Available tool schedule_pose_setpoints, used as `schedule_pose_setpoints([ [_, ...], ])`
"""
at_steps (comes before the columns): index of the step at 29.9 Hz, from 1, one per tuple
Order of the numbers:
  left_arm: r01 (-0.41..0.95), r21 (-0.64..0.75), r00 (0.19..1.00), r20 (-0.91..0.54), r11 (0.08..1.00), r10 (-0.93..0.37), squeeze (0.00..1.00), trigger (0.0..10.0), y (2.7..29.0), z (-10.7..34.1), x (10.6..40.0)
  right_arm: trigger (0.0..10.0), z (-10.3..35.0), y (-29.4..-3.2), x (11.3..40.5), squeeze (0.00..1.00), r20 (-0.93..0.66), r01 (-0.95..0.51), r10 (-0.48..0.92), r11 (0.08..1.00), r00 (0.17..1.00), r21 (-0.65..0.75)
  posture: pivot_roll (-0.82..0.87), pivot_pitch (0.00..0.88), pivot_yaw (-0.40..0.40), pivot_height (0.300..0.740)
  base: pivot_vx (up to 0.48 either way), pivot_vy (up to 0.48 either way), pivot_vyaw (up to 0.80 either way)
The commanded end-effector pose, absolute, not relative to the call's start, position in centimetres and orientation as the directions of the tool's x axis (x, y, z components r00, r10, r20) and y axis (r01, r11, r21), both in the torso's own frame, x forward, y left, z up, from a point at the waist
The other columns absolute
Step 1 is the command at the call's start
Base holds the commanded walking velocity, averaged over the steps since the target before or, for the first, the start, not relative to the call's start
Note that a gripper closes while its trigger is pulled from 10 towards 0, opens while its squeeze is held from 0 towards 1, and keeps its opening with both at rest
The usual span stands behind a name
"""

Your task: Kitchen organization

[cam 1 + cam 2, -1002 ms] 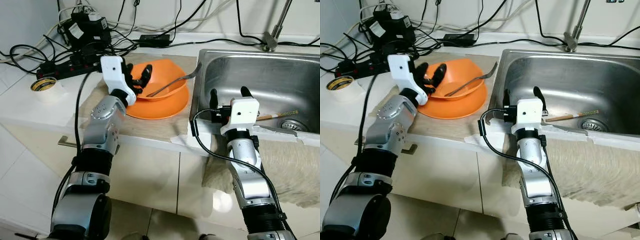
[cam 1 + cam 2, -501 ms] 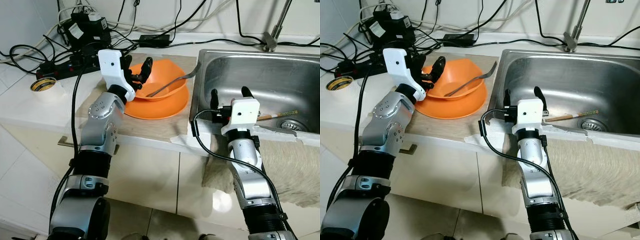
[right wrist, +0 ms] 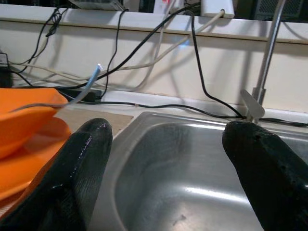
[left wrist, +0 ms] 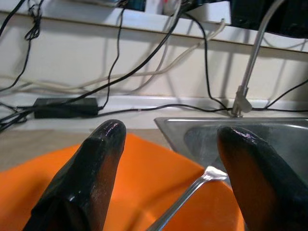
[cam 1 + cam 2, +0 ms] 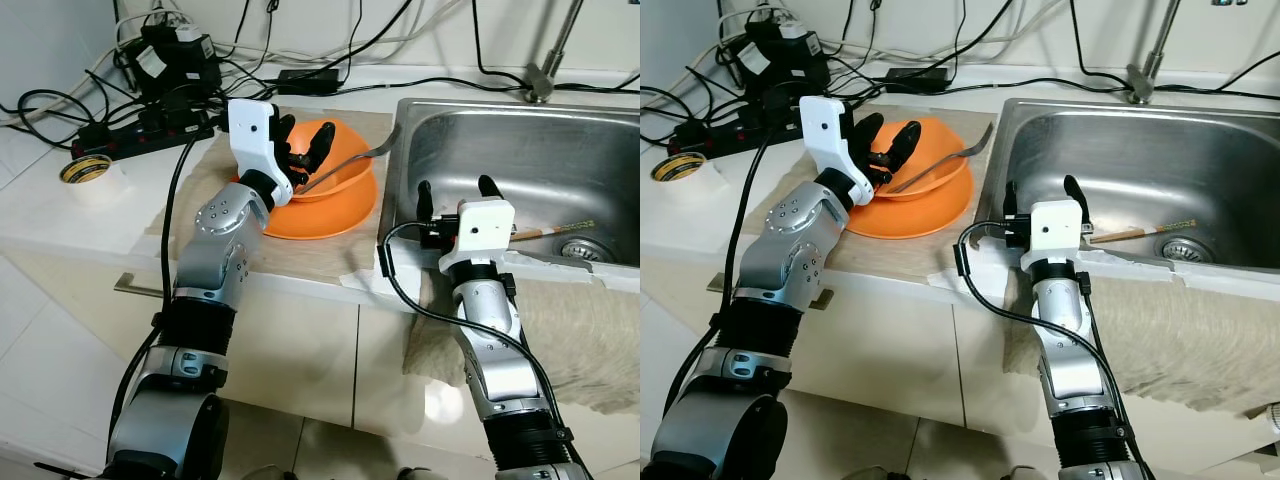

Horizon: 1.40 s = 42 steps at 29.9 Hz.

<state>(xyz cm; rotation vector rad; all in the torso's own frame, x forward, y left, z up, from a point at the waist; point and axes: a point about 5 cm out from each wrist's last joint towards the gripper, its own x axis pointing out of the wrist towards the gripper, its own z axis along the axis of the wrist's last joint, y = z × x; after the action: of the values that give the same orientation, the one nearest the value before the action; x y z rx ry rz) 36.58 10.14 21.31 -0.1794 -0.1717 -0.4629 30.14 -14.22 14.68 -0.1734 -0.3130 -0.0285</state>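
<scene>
Orange stood out first in the left eye view: a bowl (image 5: 325,170) nested on a wider orange plate (image 5: 330,212), on a beige mat on the bench (image 5: 60,215), just beside the steel sink (image 5: 520,160). A metal fork (image 5: 350,165) lay in the bowl, its head poking over the rim toward the sink. Our left gripper (image 5: 303,148) had swung inward from the bowl's outer edge a second ago and now hung over the bowl, fingers spread wide and holding nothing. Our right gripper (image 5: 450,190) sat at the sink's front rim as before, fingers also wide and empty, with chopsticks (image 5: 555,232) lying near the drain.

The right eye view showed the same layout, plus a tape roll (image 5: 678,165) well apart on the far left.

From the left wrist view, the two fingers (image 4: 91,178) bracketed the fork's handle without touching it.

The right wrist view looked between open fingers into the bare basin, with the bowl off to one side.

We judged the left arm had lined up to take the fork, likely for the sink; nothing was grasped yet.
</scene>
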Motion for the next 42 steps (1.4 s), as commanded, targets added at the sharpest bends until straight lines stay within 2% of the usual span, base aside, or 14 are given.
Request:
schedule_pose_setpoints([
  [1, 0.432, -0.145, 0.895, 0.192, 0.890, -0.403, 0.00, 10.0, 10.9, 20.9, 36.4, 10.0, 14.7, -14.2, 30.0, 0.00, 0.312, 0.055, 0.000, 0.984, 0.950, -0.167, -0.07, 0.000, 0.092, 0.736, 0.000, 0.000, 0.00],
  [7, 0.442, -0.083, 0.888, 0.182, 0.893, -0.422, 0.00, 10.0, 11.4, 20.9, 36.4, 10.0, 14.6, -14.2, 30.0, 0.00, 0.307, 0.054, 0.000, 0.984, 0.952, -0.169, -0.07, 0.000, 0.086, 0.736, 0.000, 0.000, 0.00],
  [18, 0.452, -0.069, 0.889, 0.120, 0.889, -0.443, 0.00, 10.0, 12.5, 20.2, 36.4, 10.0, 14.5, -14.2, 29.9, 0.00, 0.299, 0.052, 0.000, 0.984, 0.954, -0.168, -0.06, 0.000, 0.085, 0.736, 0.000, 0.000, 0.00],
  [33, 0.514, -0.070, 0.858, 0.027, 0.855, -0.513, 0.00, 10.0, 12.3, 19.2, 35.7, 10.0, 14.2, -14.1, 29.8, 0.00, 0.291, 0.051, -0.001, 0.985, 0.957, -0.166, -0.06, 0.000, 0.089, 0.736, 0.000, 0.000, 0.00],
  [42, 0.488, -0.042, 0.872, -0.017, 0.872, -0.489, 0.00, 10.0, 13.5, 18.9, 36.0, 10.0, 14.3, -14.1, 29.8, 0.00, 0.289, 0.051, -0.001, 0.985, 0.957, -0.167, -0.06, 0.000, 0.087, 0.736, 0.000, 0.000, 0.00],
])
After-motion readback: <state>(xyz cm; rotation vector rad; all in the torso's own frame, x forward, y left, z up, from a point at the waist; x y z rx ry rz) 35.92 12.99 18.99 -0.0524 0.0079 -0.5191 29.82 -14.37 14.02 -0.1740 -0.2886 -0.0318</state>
